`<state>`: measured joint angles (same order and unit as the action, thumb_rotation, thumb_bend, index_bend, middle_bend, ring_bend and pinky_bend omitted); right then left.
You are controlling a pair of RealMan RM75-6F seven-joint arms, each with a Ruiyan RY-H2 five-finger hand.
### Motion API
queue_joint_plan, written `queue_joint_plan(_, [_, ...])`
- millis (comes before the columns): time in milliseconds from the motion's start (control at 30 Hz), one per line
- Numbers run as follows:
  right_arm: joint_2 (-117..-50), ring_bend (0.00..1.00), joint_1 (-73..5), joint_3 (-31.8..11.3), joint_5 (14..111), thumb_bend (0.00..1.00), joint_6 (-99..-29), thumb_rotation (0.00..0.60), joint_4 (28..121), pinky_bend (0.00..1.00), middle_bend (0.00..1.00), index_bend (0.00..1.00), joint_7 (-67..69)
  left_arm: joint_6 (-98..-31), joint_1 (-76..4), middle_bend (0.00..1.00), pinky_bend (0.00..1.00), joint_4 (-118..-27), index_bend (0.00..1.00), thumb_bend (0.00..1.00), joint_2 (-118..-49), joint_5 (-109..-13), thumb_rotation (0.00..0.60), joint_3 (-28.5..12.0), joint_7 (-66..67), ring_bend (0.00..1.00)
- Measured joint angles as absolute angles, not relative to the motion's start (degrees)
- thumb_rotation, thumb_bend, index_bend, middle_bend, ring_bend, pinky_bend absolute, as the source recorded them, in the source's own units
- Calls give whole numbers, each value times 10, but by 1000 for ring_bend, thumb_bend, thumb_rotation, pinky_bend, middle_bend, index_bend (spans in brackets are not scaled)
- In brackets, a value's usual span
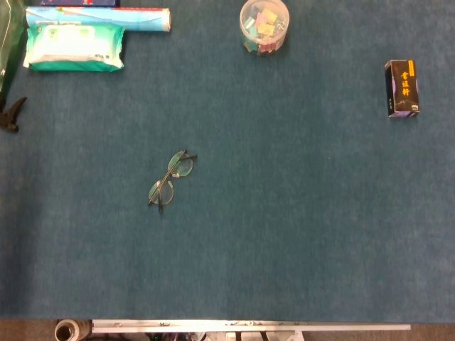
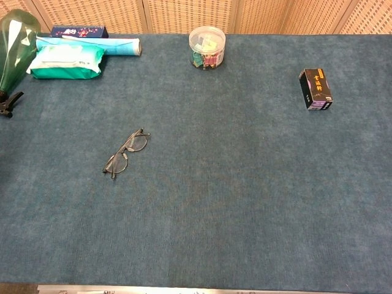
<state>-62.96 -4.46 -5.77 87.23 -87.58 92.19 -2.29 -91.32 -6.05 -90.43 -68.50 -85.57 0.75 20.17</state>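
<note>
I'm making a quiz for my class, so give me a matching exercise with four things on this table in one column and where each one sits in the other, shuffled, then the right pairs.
Things:
1. glasses
2. black box
3. clear tub of clips
4. pack of wipes

Places, as the chest view shows them:
A. far edge, about the middle
B. far left corner, against a rolled tube
C. right side, standing alone
D. left of centre, on open cloth

Pairs: 1-D, 2-C, 3-A, 4-B
</note>
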Motion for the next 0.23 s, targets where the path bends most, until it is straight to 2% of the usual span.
queue_joint_plan(233, [-628, 356, -48, -59, 866, 175, -869, 600, 919, 600, 470, 507, -16, -896, -57, 0, 136, -885, 109, 30, -688, -847, 600, 3, 179, 0])
